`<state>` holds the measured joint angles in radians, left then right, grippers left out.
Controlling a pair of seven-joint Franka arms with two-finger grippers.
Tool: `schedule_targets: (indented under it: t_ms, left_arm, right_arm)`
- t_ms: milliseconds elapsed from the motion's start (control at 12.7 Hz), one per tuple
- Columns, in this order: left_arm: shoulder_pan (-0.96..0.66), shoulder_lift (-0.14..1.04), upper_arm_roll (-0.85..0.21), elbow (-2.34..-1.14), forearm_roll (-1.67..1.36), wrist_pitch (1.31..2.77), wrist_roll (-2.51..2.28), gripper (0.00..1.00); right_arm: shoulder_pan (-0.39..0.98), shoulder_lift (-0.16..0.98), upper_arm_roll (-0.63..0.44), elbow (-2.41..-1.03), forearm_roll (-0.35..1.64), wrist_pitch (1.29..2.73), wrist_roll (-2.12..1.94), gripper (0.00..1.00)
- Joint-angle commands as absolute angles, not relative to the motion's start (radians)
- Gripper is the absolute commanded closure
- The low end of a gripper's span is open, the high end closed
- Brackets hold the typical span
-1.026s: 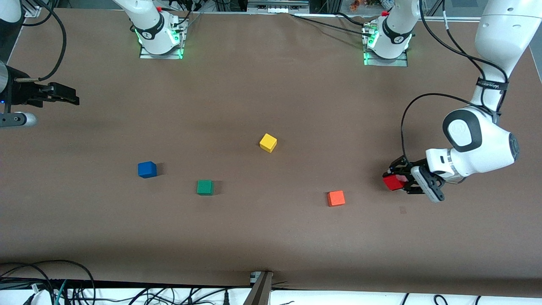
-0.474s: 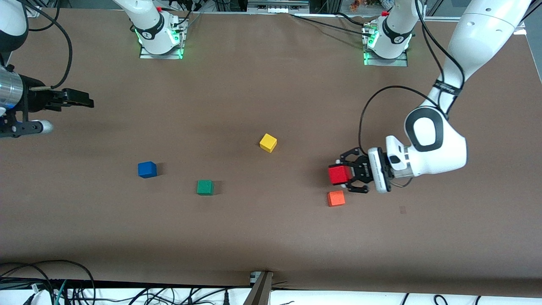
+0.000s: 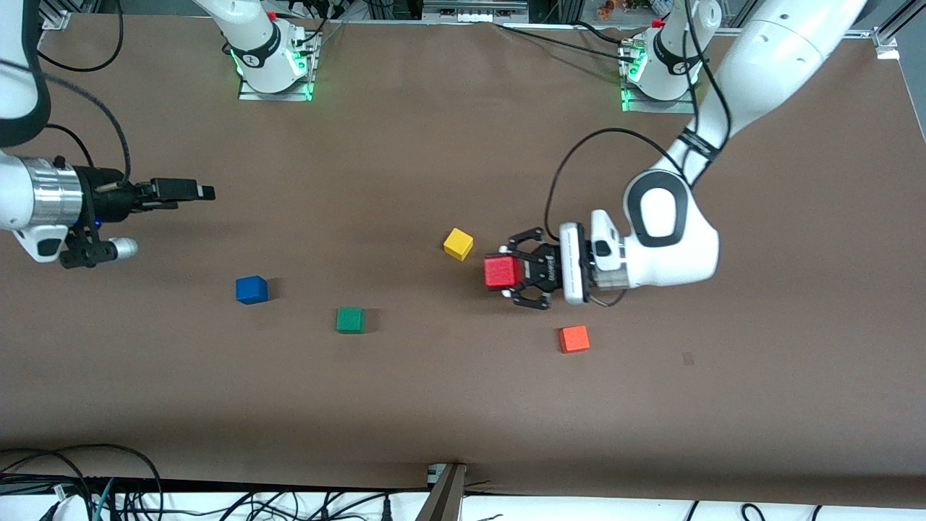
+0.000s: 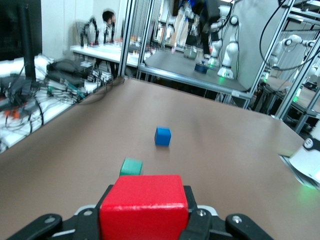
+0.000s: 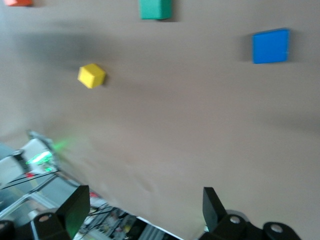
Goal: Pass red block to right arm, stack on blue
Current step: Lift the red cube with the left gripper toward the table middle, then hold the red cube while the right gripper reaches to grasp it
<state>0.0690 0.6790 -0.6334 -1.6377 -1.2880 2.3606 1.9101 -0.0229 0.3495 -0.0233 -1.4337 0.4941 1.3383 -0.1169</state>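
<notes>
Since before, we see the left gripper [image 3: 515, 278] carrying the red block [image 3: 500, 271] toward mid-counter [image 3: 463, 405]; right gripper [image 3: 189, 189] fingers spread wide.

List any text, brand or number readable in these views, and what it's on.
None can be read.
The left arm's black band carries small print, too small to read.
The left tool body shows a faint mark, also illegible.
The red block, blue block and other cubes carry no lettering.
</notes>
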Motion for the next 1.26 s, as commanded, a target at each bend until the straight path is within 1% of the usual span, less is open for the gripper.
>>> schedule_targets:
  t_ms: [0, 158, 316, 553, 632, 789, 947, 1184]
  left_arm:
    - [0.022, 0.695, -0.637, -1.626, -1.533, 2.373, 2.192, 1.00]
    - [-0.026, 0.727, -0.637, -1.623, -1.757, 2.372, 2.384, 1.00]
    - [-0.076, 0.749, -0.635, -1.615, -1.900, 2.372, 2.495, 1.00]
    - [-0.133, 0.753, -0.634, -1.608, -1.974, 2.375, 2.510, 1.00]
    - [-0.161, 0.753, -0.627, -1.586, -2.011, 2.379, 2.510, 1.00]
    - [-0.204, 0.778, -0.606, -1.543, -2.045, 2.405, 2.516, 1.00]
    - [-0.204, 0.776, -0.597, -1.539, -2.049, 2.407, 2.516, 1.00]
    - [-0.206, 0.776, -0.598, -1.531, -2.054, 2.408, 2.513, 1.00]
  right_arm:
    - [-0.038, 0.399, -0.020, -1.427, 0.647, 1.328, -0.149, 0.00]
    - [-0.040, 0.454, -0.020, -1.427, 0.773, 1.328, -0.158, 0.00]
    - [-0.038, 0.515, -0.020, -1.428, 0.891, 1.327, -0.202, 0.00]
    - [-0.037, 0.584, -0.020, -1.480, 1.095, 1.333, -0.221, 0.00]
    - [-0.034, 0.604, -0.020, -1.482, 1.136, 1.333, -0.233, 0.00]
    - [-0.028, 0.646, -0.012, -1.483, 1.166, 1.356, -0.239, 0.00]
    - [-0.006, 0.670, -0.011, -1.489, 1.242, 1.371, -0.267, 0.00]
    - [0.043, 0.670, -0.011, -1.505, 1.301, 1.425, -0.273, 0.00]
